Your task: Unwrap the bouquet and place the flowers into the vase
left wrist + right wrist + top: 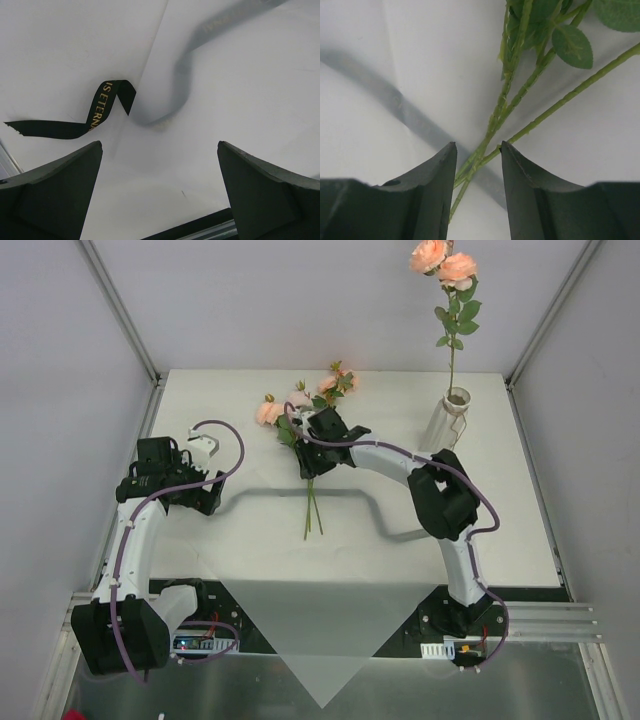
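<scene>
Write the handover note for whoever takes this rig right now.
Left hand: wide open, empty, hovering near the loose ribbon.
Right hand: part open, straddling the stems of the flowers lying mid-way across the table; not clamped yet.
Vase: upright at the far right, one rose stem already standing in it.
Done: unwrapping; the white paper lies spread under the flowers.
Left: grip the flowers, carry them to the vase, insert them.

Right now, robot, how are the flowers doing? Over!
Left gripper open, by the ribbon. Right gripper open, straddling the flowers at the stems. One rose already in the vase. Nothing in the way.
</scene>
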